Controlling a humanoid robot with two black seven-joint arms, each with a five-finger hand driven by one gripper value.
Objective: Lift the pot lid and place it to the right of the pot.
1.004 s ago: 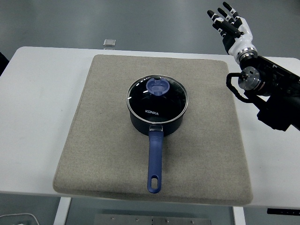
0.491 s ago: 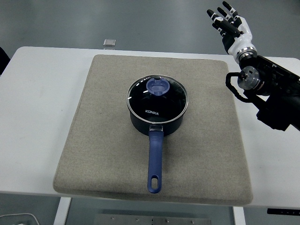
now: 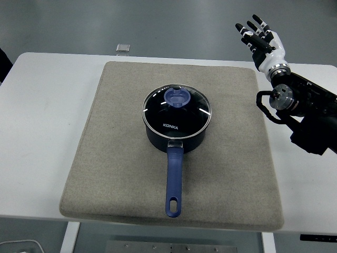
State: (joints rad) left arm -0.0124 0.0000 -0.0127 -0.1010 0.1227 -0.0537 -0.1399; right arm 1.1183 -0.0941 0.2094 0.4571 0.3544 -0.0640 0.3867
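Right hand [image 3: 259, 36], fingers spread wide and empty, has just drifted slightly rightward and down up at two o'clock, well apart from the lid [image 3: 177, 109] sitting on the pot [image 3: 176, 138] mid-mat [image 3: 121, 158], so no real approach has begun.

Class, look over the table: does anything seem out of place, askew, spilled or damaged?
Nothing stands out. The pot sits upright on the mat, its lid seated level, nothing spilled. The right hand hovers open at the far right.
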